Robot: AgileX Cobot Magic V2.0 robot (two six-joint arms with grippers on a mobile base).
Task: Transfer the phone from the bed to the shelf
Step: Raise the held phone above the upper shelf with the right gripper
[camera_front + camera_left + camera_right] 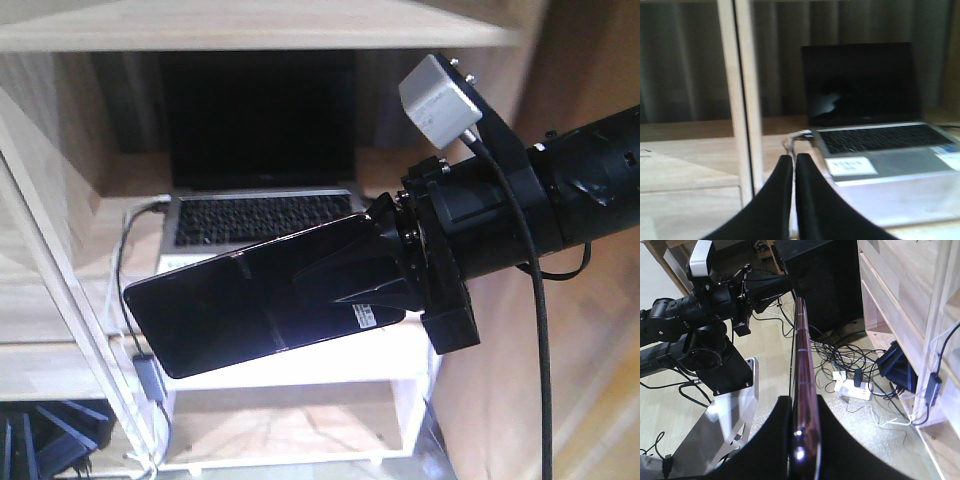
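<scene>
The phone has a glossy, mirror-smooth black face and a shiny rose-gold metallic edge. The shelf is pale matt wood with visible grain. The laptop has a matt grey deck and a glossy dark screen. The right end effector looks like smooth black plastic.

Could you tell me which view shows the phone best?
Exterior front-facing: the phone shows its broad glossy face, held by the right tool. The right wrist view shows only its edge; the left wrist view, none.

Soft, hazy daylight; glare spots on the phone; blurry left-wrist view.
</scene>
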